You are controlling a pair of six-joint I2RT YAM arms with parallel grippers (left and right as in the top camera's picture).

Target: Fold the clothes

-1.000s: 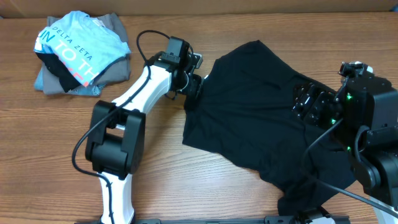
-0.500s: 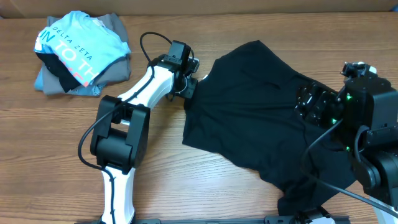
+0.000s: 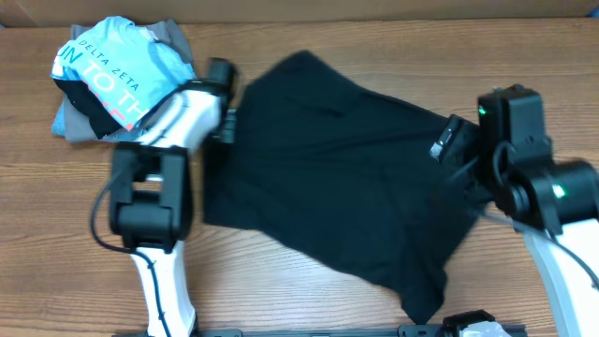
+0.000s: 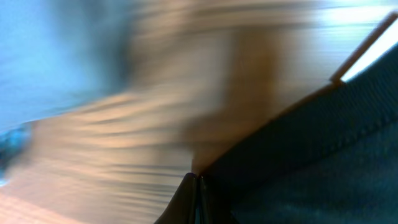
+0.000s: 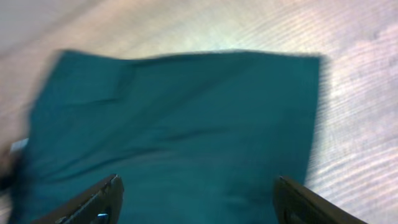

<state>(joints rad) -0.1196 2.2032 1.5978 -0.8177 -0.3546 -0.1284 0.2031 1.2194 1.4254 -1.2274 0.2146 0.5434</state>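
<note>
Pinching the black shirt [image 3: 346,178] (spread across frame centre) at its upper-left hem with left gripper [image 4: 196,180] pressed together, right gripper [image 5: 198,182] splayed over the right edge, wooden table [image 3: 281,301] showing along bottom and lower left.

Robotics lab (wood table [image 3: 281,304], white robot arm [image 3: 181,109])

The shirt [image 3: 346,178] lies mid-table [image 3: 281,295], the clothes pile [image 3: 112,80] to its left.
</note>
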